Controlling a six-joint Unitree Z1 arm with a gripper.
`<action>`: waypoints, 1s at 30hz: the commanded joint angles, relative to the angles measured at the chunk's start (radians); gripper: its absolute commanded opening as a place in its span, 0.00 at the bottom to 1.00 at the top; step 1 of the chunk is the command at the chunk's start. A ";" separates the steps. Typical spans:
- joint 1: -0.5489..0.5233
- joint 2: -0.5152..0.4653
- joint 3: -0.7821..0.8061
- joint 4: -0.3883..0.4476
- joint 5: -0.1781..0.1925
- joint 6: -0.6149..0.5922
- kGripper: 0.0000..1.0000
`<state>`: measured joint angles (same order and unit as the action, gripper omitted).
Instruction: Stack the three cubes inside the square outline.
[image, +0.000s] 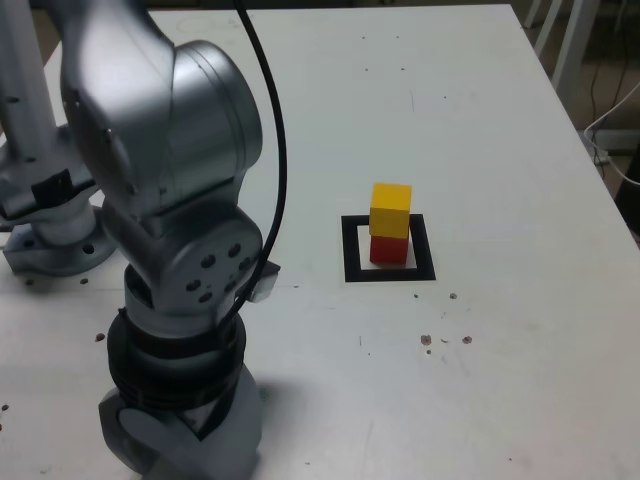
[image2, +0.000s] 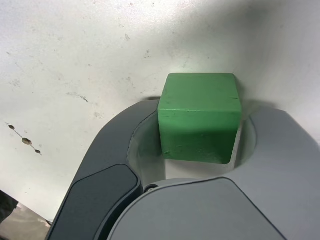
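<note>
In the wrist view, the green cube (image2: 199, 117) rests on the white table between the two dark grey jaws of my gripper (image2: 202, 107). The jaws hug both of its sides, shut on it. The exterior view shows the yellow cube (image: 390, 208) stacked on the red cube (image: 388, 250) inside the black square outline (image: 353, 250). There the arm's bulky silver body hides the green cube.
The arm's silver joints (image: 170, 200) fill the exterior view's left, with its base (image: 50, 240) bolted behind them. A black cable (image: 275, 150) arcs over the arm. Small dark specks (image: 445, 338) mark the table near the outline. The table's right edge (image: 600, 190) borders the floor.
</note>
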<state>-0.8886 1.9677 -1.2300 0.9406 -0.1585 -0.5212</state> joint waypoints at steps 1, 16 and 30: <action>0.000 -0.008 -0.002 0.005 -0.001 -0.001 0.19; 0.038 -0.041 -0.089 0.146 0.051 0.026 0.19; 0.311 -0.063 -0.178 0.287 0.108 0.257 0.19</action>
<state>-0.6017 1.9168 -1.3928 1.2117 -0.0571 -0.2817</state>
